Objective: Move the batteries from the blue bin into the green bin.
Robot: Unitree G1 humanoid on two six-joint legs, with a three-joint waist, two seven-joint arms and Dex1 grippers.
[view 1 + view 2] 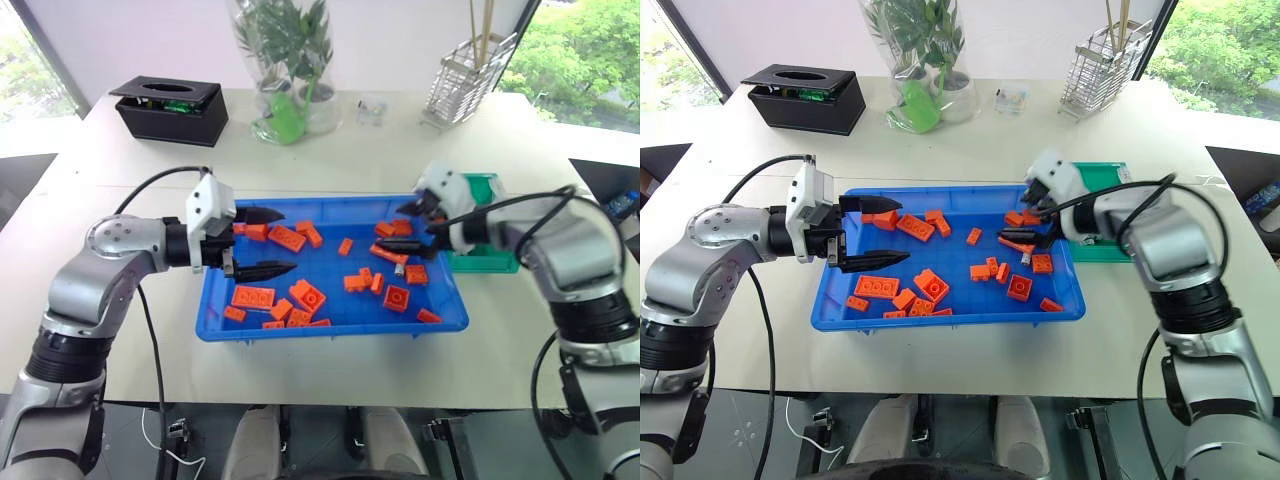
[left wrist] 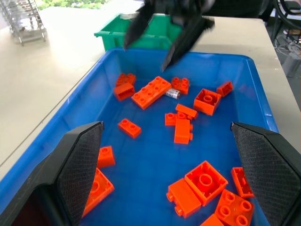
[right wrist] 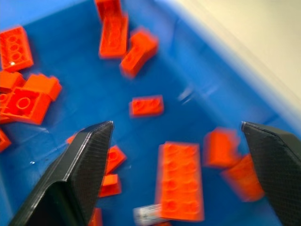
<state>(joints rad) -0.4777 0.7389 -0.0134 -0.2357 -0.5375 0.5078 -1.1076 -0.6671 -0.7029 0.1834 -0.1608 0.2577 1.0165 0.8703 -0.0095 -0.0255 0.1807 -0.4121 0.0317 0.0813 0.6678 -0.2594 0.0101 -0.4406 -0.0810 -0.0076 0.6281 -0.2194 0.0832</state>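
R end effector [image 1: 418, 222] is hovering wide open, empty, over the blue bin [image 1: 455, 318] – prob. lining up on the battery [image 2: 172, 93] beside a long brick [image 2: 151, 92]. L end effector [image 1: 258, 242] is also gaping, holding nothing – waiting clear at the far end.

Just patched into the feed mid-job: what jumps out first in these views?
The bright blue bin at the table's centre grabs the eye, scattered with orange toy bricks. Both grippers hang open over it, the left gripper at its left end and the right gripper at its right end, with the green bin just beyond. One small silver battery lies beside a long brick under the right gripper.
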